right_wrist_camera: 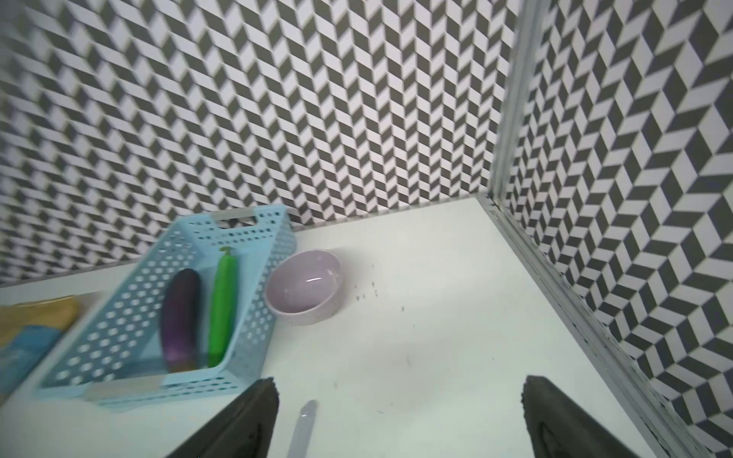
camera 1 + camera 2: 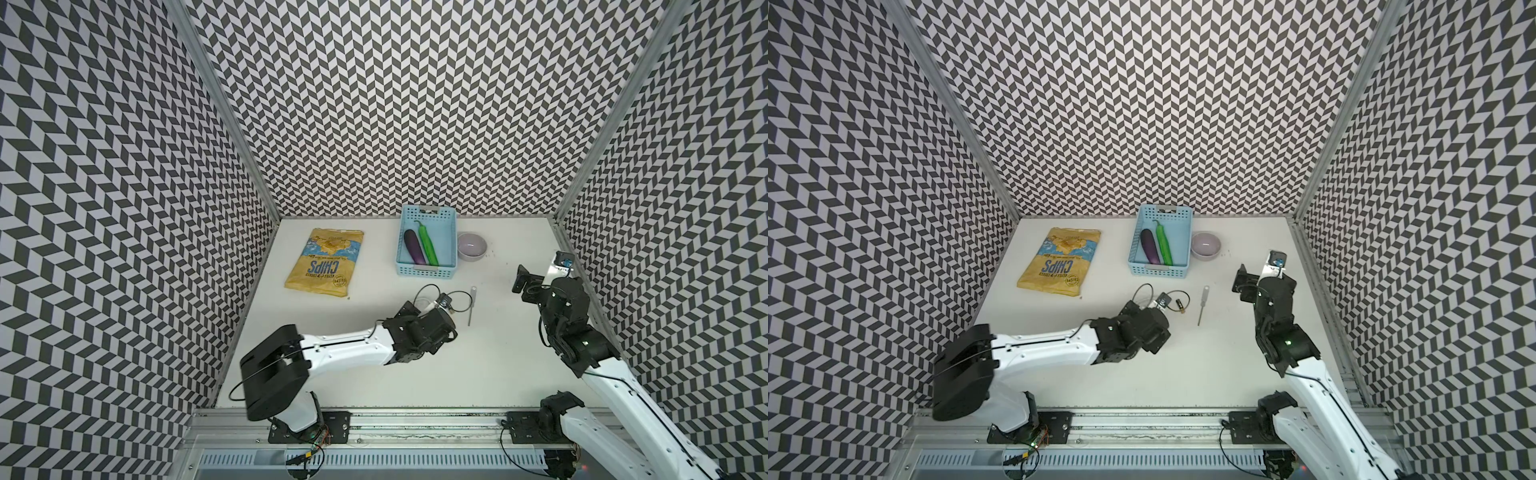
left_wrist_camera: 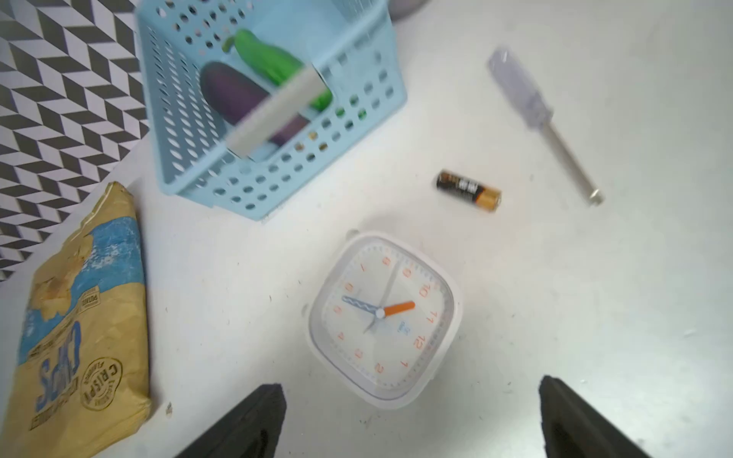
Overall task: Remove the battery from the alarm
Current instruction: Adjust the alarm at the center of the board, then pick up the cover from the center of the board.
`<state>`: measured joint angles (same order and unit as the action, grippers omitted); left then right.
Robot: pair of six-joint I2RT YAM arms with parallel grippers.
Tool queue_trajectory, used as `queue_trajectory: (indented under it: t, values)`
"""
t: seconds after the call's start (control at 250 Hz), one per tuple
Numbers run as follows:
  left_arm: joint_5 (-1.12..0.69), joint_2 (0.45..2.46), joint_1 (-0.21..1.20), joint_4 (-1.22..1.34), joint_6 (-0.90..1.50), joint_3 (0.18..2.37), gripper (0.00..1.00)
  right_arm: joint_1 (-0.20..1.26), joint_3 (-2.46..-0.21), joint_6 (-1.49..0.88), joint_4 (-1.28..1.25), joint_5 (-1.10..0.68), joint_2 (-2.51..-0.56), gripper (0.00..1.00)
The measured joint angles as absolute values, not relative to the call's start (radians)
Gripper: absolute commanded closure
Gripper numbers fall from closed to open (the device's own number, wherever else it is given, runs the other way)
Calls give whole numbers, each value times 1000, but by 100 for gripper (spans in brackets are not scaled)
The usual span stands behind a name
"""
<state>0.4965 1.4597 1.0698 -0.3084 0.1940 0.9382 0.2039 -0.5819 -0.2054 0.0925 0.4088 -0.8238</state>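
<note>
Where the left arm reaches over the middle of the white table (image 2: pixel 490 365), the alarm (image 3: pixel 382 317) lies flat with its dial up: a white, smooth plastic rounded square with orange numerals, a thick orange hand and thinner grey ones. The battery (image 3: pixel 468 190) is out of it, a short black cylinder with a copper-gold end lying on its side on the bare tabletop, near the alarm but clear of it, between the alarm and the screwdriver (image 3: pixel 543 123), which has a clear faceted handle and a thin metal shaft. The left gripper (image 3: pixel 410 392) hangs above the alarm with its black jaws spread wide, gripping nothing. In both top views the left wrist and a looped black cable cover most of the alarm, though the battery (image 2: pixel 1179 306) shows beside them. The right gripper (image 1: pixel 400 382) is also wide apart and empty, raised near the right-hand wall. Behind the alarm stands a light blue perforated plastic basket (image 3: pixel 277 190) holding a glossy purple aubergine (image 1: pixel 180 317) and a smooth green vegetable (image 1: pixel 222 309) side by side. A round lilac bowl (image 1: pixel 313 313) sits just beside the basket. A crinkled yellow and blue chip bag (image 3: pixel 79 317) lies flat on the basket's other side, apart from it.
</note>
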Motion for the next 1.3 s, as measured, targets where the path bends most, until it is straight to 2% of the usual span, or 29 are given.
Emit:
queue_trajectory:
  t: [0.132,0.288,0.373,0.549,0.749,0.849,0.933,1.154,1.302]
  values:
    - [337,1214,859,-156,201,822,0,88,-453,-217,-110,392,-949,0]
    - [231,1028,558,12,241,670,0,67,-350,-162,-395,329,-1084,0]
    - [232,968,432,107,268,582,0,67,-302,-125,-586,282,-1147,0]
    - [340,942,277,281,312,437,0,67,-185,-41,-963,183,-1305,0]
    - [500,1027,158,543,266,302,0,65,-128,12,-1266,87,-1534,0]
    - [516,1128,118,667,216,273,0,46,-186,15,-1227,62,-1554,0]
    - [500,1230,104,796,163,257,0,31,-251,13,-1228,50,-1553,0]
    - [383,1509,90,1156,61,207,0,28,-256,11,-1223,29,-1550,0]
    - [292,1557,59,1196,43,218,0,28,-257,11,-1203,28,-1550,0]
